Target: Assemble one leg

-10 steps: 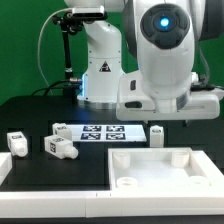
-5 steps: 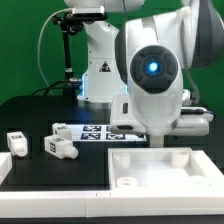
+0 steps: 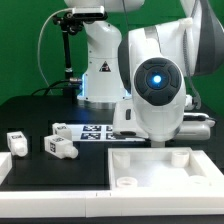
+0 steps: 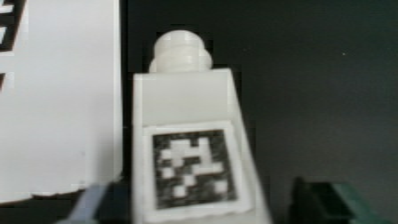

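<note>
as arm [image 3: 155, 92] sinks, leg [image 4: 185, 130] between parted claw [image 4: 221, 204]

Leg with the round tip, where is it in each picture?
Exterior view: partly visible just below the arm, which hides the rest, toward the exterior view's right of the marker board.
Wrist view: the leg fills the middle, its tag facing the camera, beside the marker board.
Shared landmark: the marker board.

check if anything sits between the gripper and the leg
nothing visible: in the wrist view the leg sits straight ahead of the open gripper, between its fingers, with the marker board off to one side
</note>
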